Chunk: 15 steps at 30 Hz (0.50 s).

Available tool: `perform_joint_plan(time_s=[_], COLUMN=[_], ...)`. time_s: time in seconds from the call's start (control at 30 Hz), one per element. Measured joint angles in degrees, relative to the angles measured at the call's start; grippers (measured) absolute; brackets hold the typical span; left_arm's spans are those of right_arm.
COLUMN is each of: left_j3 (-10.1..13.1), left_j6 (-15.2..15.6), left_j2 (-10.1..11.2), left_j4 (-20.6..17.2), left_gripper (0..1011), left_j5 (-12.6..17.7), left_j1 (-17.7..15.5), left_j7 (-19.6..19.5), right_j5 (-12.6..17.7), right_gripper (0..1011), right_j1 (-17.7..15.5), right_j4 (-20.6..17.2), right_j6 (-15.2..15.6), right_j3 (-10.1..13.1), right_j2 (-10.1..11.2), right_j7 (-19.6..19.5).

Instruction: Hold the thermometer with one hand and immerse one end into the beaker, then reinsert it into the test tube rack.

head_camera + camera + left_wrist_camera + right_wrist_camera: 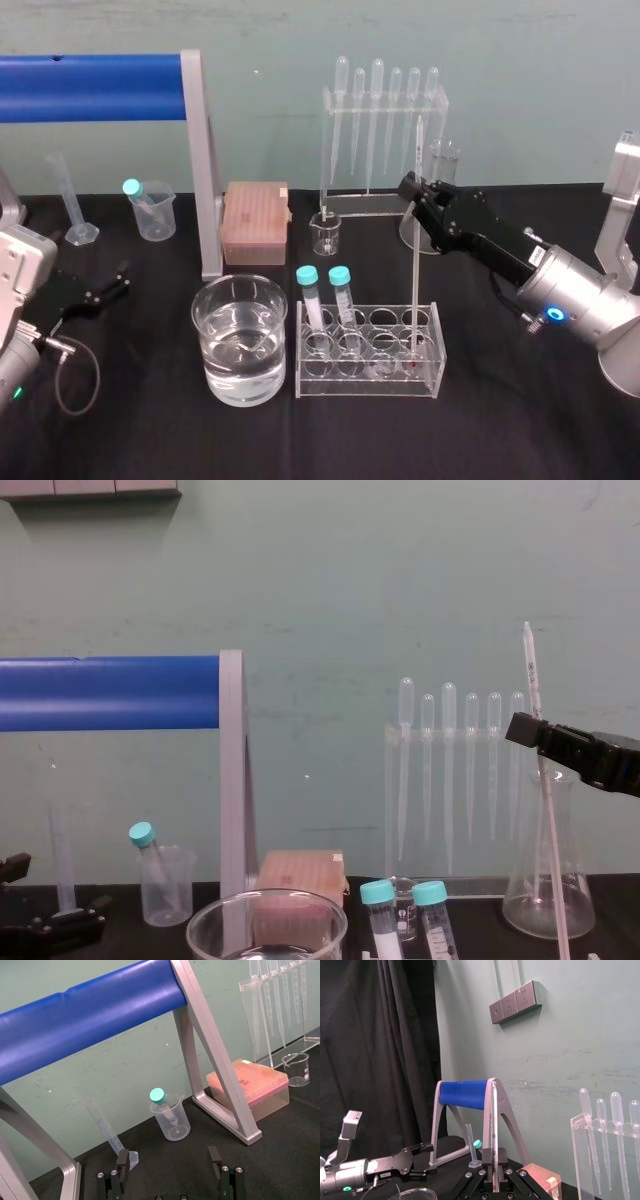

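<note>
Black cloth covers the table (pixel 150 440), where the thermometer (pixel 415 290) stands nearly upright, its red tip in a hole near the right end of the test tube rack (pixel 368 386). The right gripper (pixel 413 192) pinches its upper stem. The water-filled beaker (pixel 214 330) sits just left of the rack. The left gripper (pixel 167 1161) rests at the far left, fingers spread.

The long, thin whitish glass thermometer (pixel 416 270) stands almost upright, its red tip in the clear plastic test tube rack (pixel 370 385), pinched high by the black right tool (pixel 415 195). Just left of the rack, the wide clear glass beaker (pixel 239 380) stands upright, about half full of water.
</note>
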Motion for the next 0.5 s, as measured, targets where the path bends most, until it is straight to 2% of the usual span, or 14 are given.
perform_joint_plan(time_s=[0.5], left_j3=[0.0], left_j6=[0.0], left_j2=[0.0], left_j4=[0.0], left_gripper=[1008], left_j5=[0.0], left_j1=[0.0], left_j7=[0.0], right_j5=[0.0], right_gripper=[56], right_j1=[-0.1], right_j4=[0.0], right_j6=[0.0], right_j3=[0.1], right_j2=[0.0], right_j7=[0.1])
